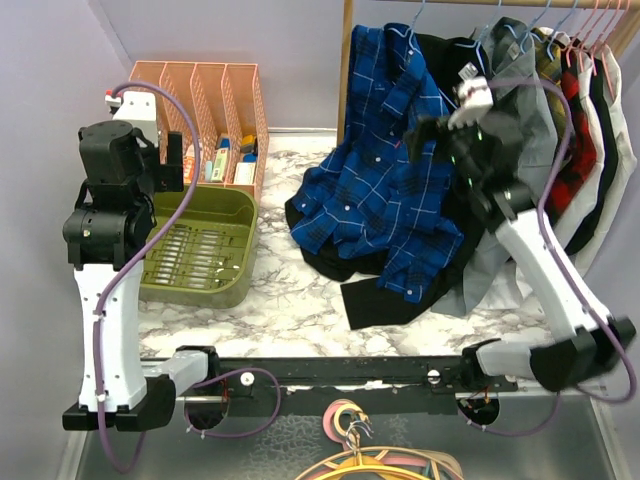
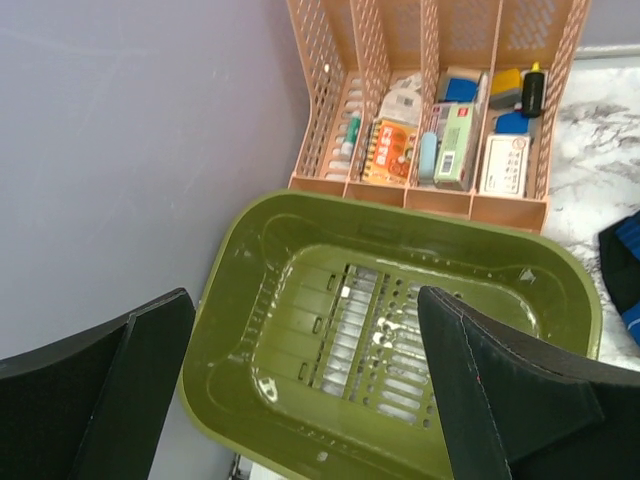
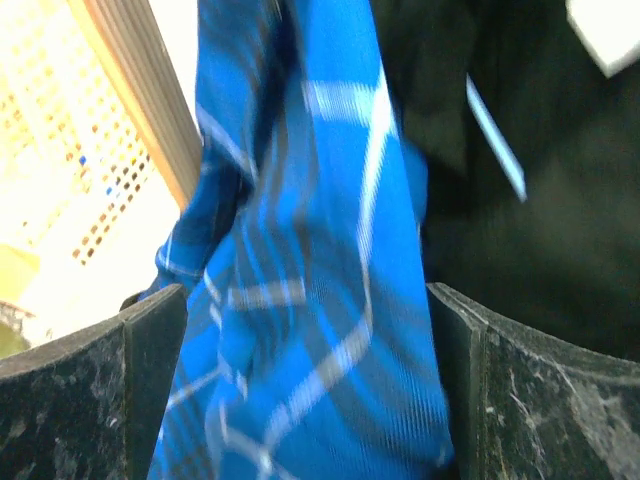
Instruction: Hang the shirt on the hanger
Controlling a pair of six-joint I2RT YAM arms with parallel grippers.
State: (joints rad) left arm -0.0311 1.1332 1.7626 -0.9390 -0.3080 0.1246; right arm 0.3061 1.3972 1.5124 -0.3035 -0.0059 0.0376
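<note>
At 1 o'clock in the top view, right gripper (image 3: 307,297) is sitting with jaws apart, shirt (image 3: 300,200) hanging between them, hem reaching table (image 1: 290,300). At 9 o'clock, left gripper (image 2: 300,300) is hovering, jaws apart, over green tray (image 2: 420,215).

Soft, even light is filling the room; the shirt (image 3: 300,300) is blurring in the right wrist view, upper left washing out; the tray (image 2: 235,330) is glinting.

The shirt (image 3: 300,260) is blurred in the right wrist view. Fabric hides the hanger (image 1: 417,20) below its hook. The top view's bottom edge crops a hanger pile (image 1: 372,458).
</note>
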